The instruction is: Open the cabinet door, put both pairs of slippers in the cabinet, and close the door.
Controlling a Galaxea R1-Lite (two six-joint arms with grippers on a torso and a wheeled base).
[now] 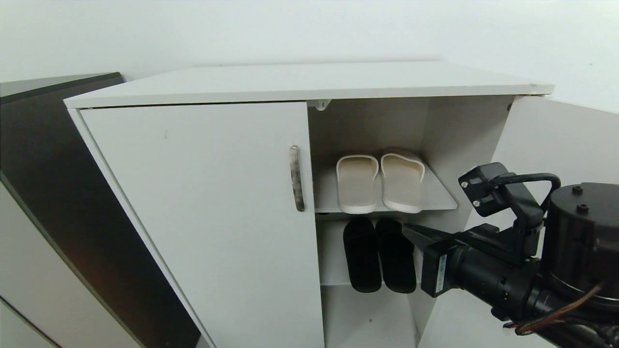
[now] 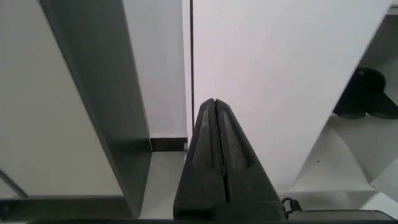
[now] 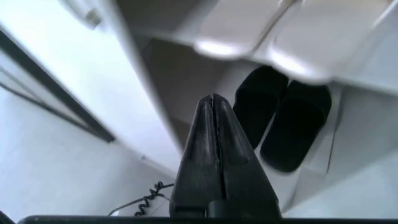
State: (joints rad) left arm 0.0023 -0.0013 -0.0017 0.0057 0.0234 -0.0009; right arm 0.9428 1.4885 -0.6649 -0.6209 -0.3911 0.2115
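White slippers [image 1: 379, 182] side by side on upper shelf of cabinet [image 1: 309, 82], long axes front-to-back, toes inward. Black slippers [image 1: 379, 253] on shelf below, same axis. My right gripper [image 1: 407, 228] closed, empty, just beside black pair; my left gripper [image 2: 215, 102] closed too.

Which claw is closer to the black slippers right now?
Right. The right claw is just in front of the black slippers; the left claw faces the closed door, farther off.

left end effector [image 2: 215, 103] closed, right end effector [image 3: 213, 98] closed
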